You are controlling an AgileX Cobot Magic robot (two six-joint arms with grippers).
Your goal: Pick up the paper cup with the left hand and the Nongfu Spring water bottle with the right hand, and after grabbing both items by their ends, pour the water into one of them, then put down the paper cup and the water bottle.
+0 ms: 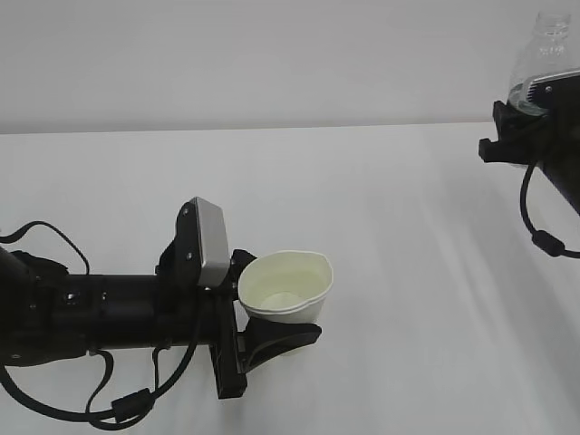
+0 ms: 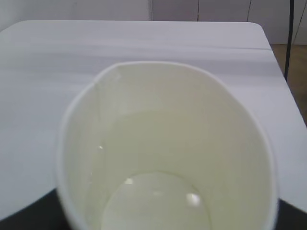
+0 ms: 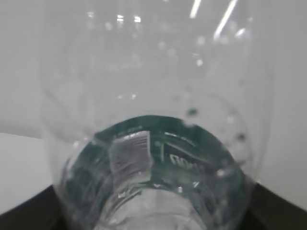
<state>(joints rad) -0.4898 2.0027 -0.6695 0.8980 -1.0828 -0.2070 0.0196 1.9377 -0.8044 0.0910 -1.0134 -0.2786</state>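
Holding both items: left end effector (image 1: 272,340) is clamped around the paper cup (image 1: 285,288), low over the counter (image 1: 408,227) at front left, cup upright, mouth up. Right end effector (image 1: 518,127) is clamped on the Nongfu Spring water bottle (image 1: 544,59), raised at far right, long axis near vertical, neck up. Bottle sits well apart from the cup, up and to its right. A little water (image 2: 156,203) seems to lie in the cup bottom, though glare makes that unsure. A pour likely comes next.
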